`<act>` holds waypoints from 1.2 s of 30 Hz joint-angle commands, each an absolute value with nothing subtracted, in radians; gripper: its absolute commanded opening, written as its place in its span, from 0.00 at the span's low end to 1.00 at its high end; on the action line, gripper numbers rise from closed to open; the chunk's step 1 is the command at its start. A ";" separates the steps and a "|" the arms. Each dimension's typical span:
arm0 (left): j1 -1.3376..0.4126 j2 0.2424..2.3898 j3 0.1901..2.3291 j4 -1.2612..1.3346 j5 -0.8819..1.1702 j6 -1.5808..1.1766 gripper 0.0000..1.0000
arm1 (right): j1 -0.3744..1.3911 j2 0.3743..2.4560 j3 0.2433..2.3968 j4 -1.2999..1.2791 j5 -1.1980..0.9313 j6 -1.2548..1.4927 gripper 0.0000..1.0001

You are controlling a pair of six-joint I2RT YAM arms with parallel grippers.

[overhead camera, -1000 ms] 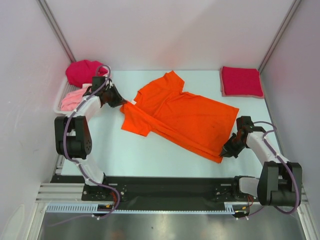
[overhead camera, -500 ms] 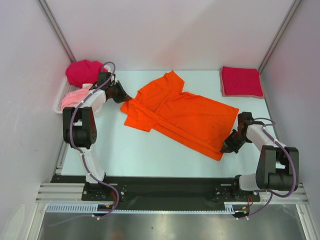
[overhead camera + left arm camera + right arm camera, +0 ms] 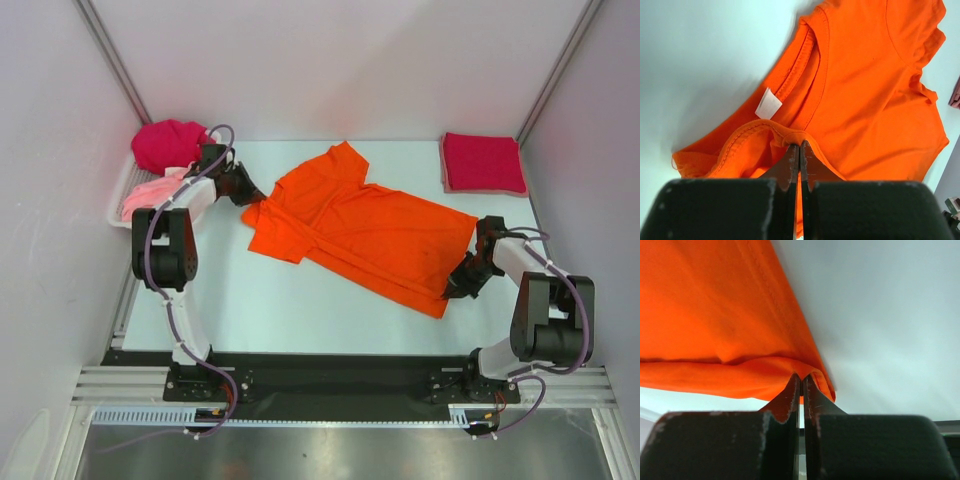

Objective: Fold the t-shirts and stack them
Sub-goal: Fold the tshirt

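Since a second ago the left gripper (image 3: 251,196), clenched on the neckband of the bright orange cloth t-shirt (image 3: 365,235), has moved toward 2 o'clock. The right gripper (image 3: 453,290), clamped on the hem corner at 4 o'clock, has moved toward 12 o'clock, and the shirt lies diagonally mid-table. There are four shirts: this one, one folded crimson cloth shirt (image 3: 483,163) at 1 o'clock, and one magenta cloth shirt (image 3: 165,143) and one pale pink cloth shirt (image 3: 145,196) at 10 o'clock.

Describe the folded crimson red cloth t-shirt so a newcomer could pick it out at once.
On the pale table, find the far right corner. The crimson red cloth t-shirt lies there alone, a flat square. Unlike the bright orange t-shirt spread mid-table and the magenta shirt and pale pink shirt bunched at far left, it is neatly folded.
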State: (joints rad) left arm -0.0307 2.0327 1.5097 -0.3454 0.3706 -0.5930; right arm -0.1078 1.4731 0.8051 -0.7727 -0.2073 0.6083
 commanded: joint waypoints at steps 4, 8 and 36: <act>-0.034 2.048 1.572 -0.318 0.357 -0.626 0.00 | -0.133 1.508 0.859 -0.778 -0.181 0.575 0.00; -0.034 2.049 1.574 -0.308 0.345 -0.643 0.00 | -0.144 1.523 0.868 -0.776 -0.192 0.568 0.00; -0.038 2.141 1.658 -0.276 0.371 -0.718 0.00 | -0.186 1.649 0.956 -0.755 -0.245 0.546 0.00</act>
